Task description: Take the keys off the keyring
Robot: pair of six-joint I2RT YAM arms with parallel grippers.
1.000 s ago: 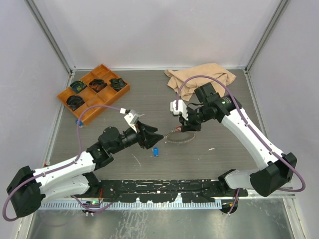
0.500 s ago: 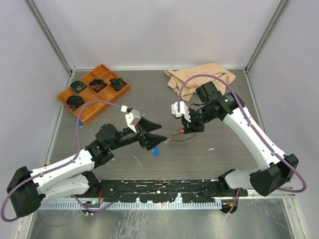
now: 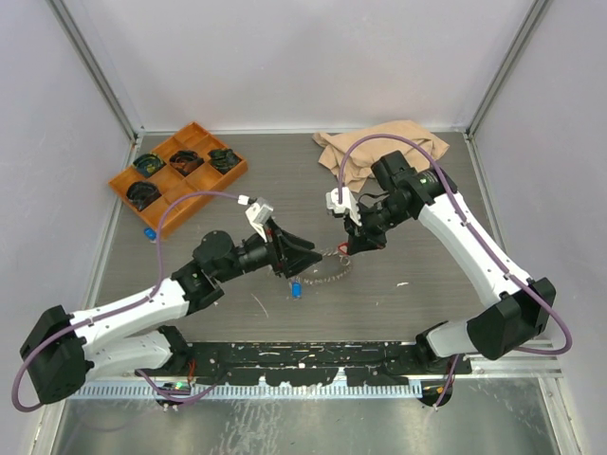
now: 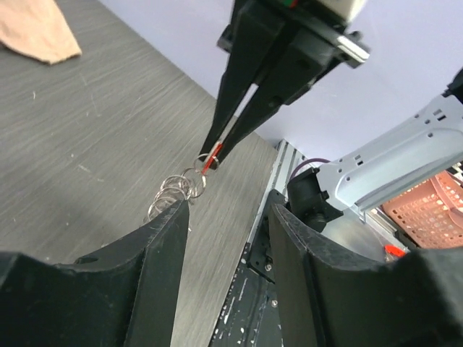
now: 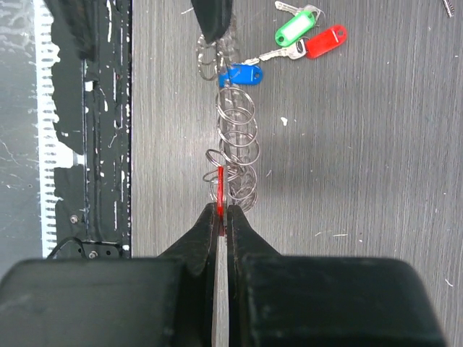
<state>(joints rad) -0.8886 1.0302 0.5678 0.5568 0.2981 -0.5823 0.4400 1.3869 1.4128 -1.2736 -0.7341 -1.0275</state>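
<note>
Red key (image 5: 219,189) pinched by right end effector (image 5: 221,217), keyring (image 5: 239,137) attached

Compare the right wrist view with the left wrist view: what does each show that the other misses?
Only the right wrist view: a blue tag beside the rings, and a green tag and red tag lying apart from them. Only the left wrist view: a beige cloth and an orange basket at the right. Both: the chain of metal rings and the right gripper shut on a thin red piece.
</note>
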